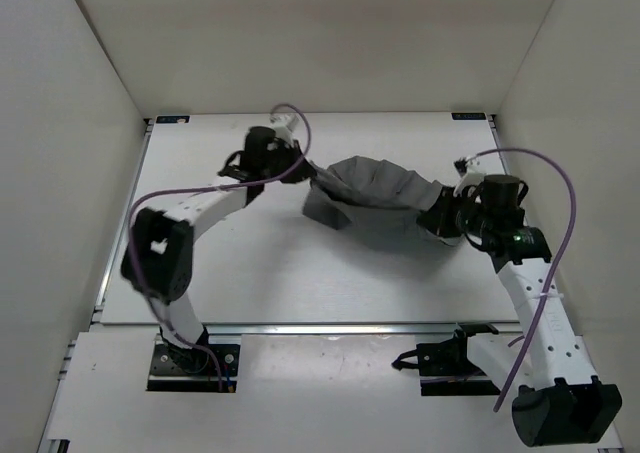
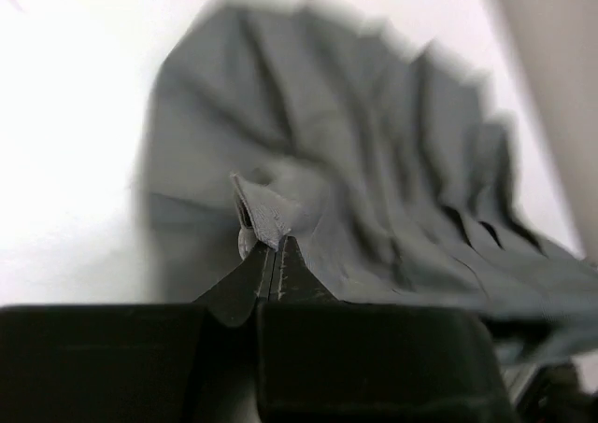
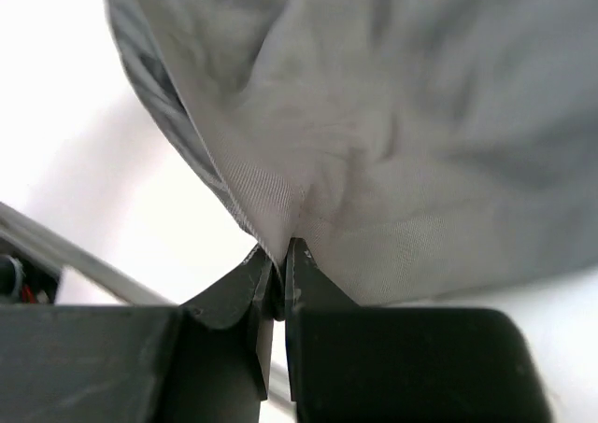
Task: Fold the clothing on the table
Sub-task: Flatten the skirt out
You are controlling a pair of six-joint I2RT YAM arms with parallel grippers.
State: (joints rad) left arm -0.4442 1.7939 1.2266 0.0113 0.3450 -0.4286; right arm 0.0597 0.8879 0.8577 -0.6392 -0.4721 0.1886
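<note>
Pleated grey clothing (image 1: 375, 198), pinched both ends

Left gripper (image 2: 270, 257) pinched closed, apparently fully (blurred view); right gripper (image 3: 279, 258) pinched closed.

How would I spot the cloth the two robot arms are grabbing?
Look near the middle of the white table. The clothing stretches between the left gripper and the right gripper, each pinching one end. It is the only soft, grey, wrinkly thing there.
</note>
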